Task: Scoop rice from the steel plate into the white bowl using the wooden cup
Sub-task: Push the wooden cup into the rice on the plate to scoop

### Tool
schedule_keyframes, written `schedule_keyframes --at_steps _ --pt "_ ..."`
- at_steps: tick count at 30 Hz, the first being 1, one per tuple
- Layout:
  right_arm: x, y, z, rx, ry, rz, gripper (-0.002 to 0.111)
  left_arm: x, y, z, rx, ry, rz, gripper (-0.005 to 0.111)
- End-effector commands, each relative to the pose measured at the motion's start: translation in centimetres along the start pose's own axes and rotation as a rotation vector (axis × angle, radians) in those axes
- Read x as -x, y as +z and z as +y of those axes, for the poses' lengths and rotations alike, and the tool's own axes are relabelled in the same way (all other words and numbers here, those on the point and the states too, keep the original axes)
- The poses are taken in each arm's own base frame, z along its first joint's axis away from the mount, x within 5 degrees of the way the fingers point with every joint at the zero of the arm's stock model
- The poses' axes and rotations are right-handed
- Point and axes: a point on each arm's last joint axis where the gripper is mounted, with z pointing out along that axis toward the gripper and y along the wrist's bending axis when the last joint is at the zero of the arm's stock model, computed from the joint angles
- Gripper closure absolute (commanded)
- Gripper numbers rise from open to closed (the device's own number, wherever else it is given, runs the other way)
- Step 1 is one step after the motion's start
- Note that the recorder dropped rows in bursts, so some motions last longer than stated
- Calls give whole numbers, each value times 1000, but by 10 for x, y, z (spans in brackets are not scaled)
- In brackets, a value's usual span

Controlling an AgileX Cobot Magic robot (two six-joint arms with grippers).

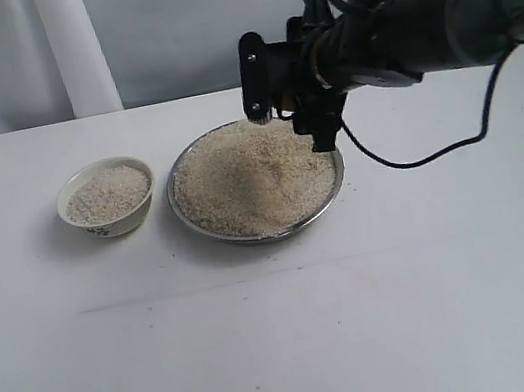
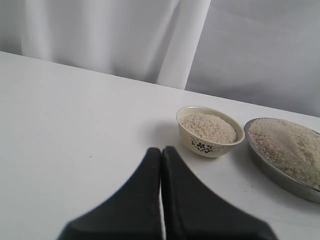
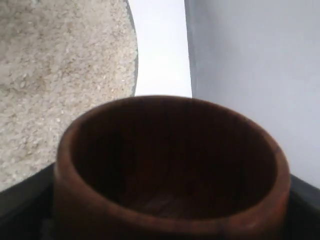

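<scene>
The steel plate (image 1: 265,237) sits mid-table, heaped with rice (image 1: 254,177). To its left stands the white bowl (image 1: 110,226), filled with rice (image 1: 107,193). My right gripper (image 1: 289,120) hovers over the plate's far right rim, shut on the wooden cup (image 3: 170,220). The cup's dark inside looks empty, and the rice (image 3: 60,75) lies just past its mouth. In the exterior view the fingers hide the cup. My left gripper (image 2: 161,150) is shut on nothing, high over the table, short of the bowl (image 2: 205,145) and the plate (image 2: 280,177).
White table surface (image 1: 286,334) spreads in front of the vessels. A pale curtain (image 1: 73,46) hangs behind the table's far edge. A black cable (image 1: 418,160) loops down from the right arm beside the plate.
</scene>
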Motion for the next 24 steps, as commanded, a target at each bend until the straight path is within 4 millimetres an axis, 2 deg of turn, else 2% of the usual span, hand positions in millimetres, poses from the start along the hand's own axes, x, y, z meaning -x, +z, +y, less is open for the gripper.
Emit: schedule_keyframes --at_steps 1,6,12,18,24 --pt "24 14 -1 -12 -104 57 108 1 0 -1 -9 -6 -6 107" --pt "36 35 8 -14 -260 155 108 1 0 -1 -9 -6 -6 107" --pt "42 55 8 -19 -348 222 108 1 0 -1 -9 -6 -6 107" --pt "40 74 15 -26 -456 283 108 1 0 -1 -9 -6 -6 107" --pt "35 91 32 -8 -532 310 108 1 0 -1 -9 -6 -6 107"
